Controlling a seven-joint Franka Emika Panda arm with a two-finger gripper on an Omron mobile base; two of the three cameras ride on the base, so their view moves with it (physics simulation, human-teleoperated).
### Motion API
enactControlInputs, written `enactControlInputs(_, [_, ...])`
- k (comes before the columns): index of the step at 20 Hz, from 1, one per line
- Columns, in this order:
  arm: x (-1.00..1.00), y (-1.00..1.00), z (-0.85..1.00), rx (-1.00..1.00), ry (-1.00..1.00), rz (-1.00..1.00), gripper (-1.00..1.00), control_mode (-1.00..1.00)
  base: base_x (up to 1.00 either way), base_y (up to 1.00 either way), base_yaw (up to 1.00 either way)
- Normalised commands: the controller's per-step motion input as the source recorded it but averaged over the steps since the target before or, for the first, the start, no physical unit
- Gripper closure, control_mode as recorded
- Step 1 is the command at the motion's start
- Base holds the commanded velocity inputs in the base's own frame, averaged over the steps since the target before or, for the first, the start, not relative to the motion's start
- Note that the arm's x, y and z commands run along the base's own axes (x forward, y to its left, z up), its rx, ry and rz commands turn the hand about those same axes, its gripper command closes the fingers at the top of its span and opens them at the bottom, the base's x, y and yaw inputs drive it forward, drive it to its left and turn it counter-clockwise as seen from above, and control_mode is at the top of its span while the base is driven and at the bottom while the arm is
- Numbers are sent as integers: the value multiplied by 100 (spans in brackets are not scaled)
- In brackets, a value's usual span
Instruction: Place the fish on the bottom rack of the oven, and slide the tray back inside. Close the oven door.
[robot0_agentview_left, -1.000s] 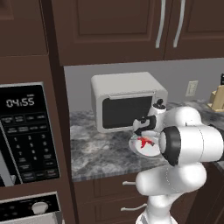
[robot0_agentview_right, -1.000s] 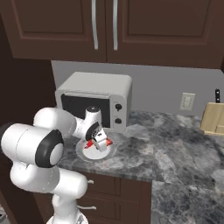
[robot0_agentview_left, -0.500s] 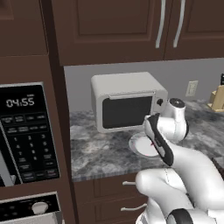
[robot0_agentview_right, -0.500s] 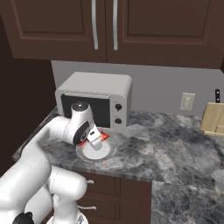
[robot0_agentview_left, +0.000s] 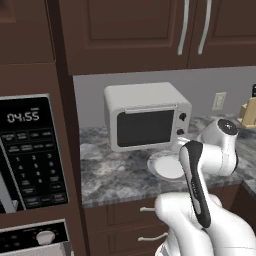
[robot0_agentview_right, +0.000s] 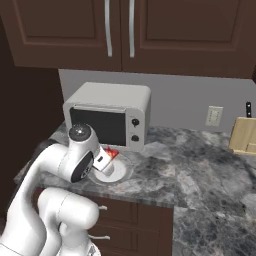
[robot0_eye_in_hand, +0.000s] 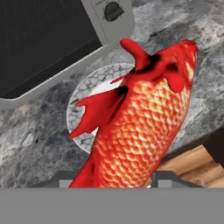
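A bright red-orange fish (robot0_eye_in_hand: 144, 127) hangs between my gripper's (robot0_eye_in_hand: 116, 180) fingertips, lifted a little above the round white plate (robot0_eye_in_hand: 87, 94). In the right base view the fish (robot0_agentview_right: 112, 153) shows as a red patch at the gripper (robot0_agentview_right: 106, 160), just over the plate (robot0_agentview_right: 119, 173) by the counter's front edge. The left base view has the plate (robot0_agentview_left: 167, 166) bare, with my arm in front of it. A strip of the oven's control panel with a silver knob (robot0_agentview_left: 45, 237) sits at the lower left. The bottom rack, the tray and the oven door are out of view.
A white countertop microwave (robot0_agentview_left: 145, 120) stands right behind the plate. A black built-in microwave with keypad (robot0_agentview_left: 30, 155) fills the tall cabinet column on the left. A knife block (robot0_agentview_right: 243, 135) stands at the far right of the grey stone counter (robot0_agentview_right: 200, 170). Dark cupboards hang overhead.
My arm has swung round and the gripper has risen off the plate with the fish in it. The plate now lies bare.
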Motion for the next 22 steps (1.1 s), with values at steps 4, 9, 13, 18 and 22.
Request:
enactControlInputs(4, [-10,6,7,-7,-9,3,100,100,0,0,0])
enactControlInputs(9, [0,0,0,0,0,0,100,100,-20,7,11])
enactControlInputs(13, [0,0,0,0,0,0,100,100,-45,9,34])
enactControlInputs(18, [0,0,0,0,0,0,100,100,-47,11,37])
enactControlInputs(22, [0,0,0,0,0,0,100,100,-21,20,49])
